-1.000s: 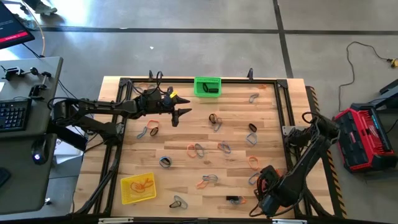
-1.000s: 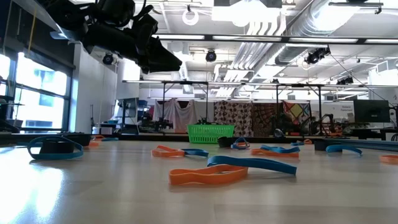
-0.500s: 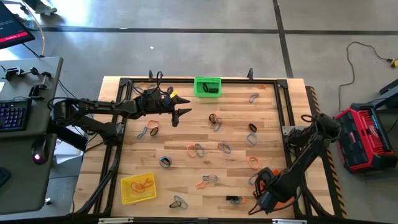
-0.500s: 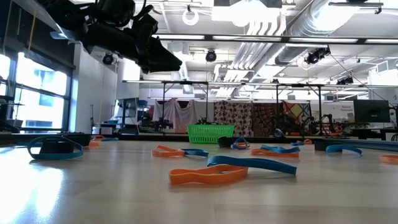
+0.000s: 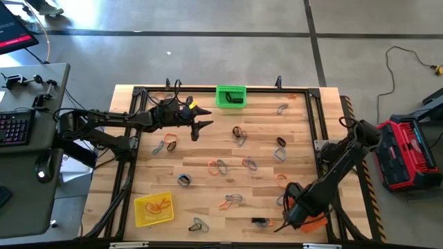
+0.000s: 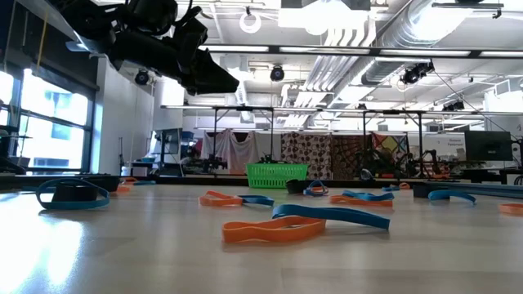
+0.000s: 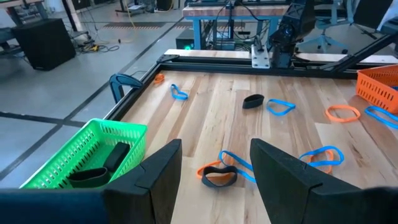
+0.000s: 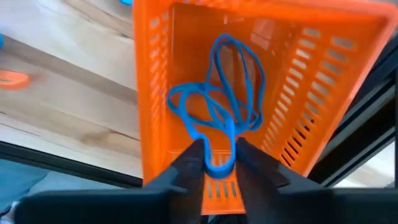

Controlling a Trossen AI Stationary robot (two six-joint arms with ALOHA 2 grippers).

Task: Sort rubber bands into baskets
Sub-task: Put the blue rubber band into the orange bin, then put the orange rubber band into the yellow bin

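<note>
Rubber bands in orange, black and blue lie scattered over the wooden table (image 5: 228, 166). The green basket (image 5: 231, 96) stands at the far edge with black bands in it. The yellow basket (image 5: 154, 208) at the near left holds orange bands. The orange basket (image 5: 315, 223) at the near right holds blue bands (image 8: 217, 118). My left gripper (image 5: 201, 127) hangs open and empty above the table's far left part, near the green basket (image 7: 81, 158). My right gripper (image 8: 219, 163) is over the orange basket (image 8: 311, 93), opening to let go of a blue band. My right gripper is releasing a blue rubber band, one end of its loop (image 8: 219, 168) still between its two parting fingers. The fingers point down into the orange basket from above. The rest of the band reaches down among the other blue bands on the basket's floor.
A black frame (image 5: 315, 124) runs around the table's edges. Loose bands lie in the middle (image 5: 220, 166) and below my left gripper (image 7: 219, 174). A red case (image 5: 405, 152) stands on the floor to the right, a desk with a keyboard (image 5: 17, 128) to the left.
My right arm has shifted a little toward the table's left over the near right corner, so more of the orange basket shows beside it.
</note>
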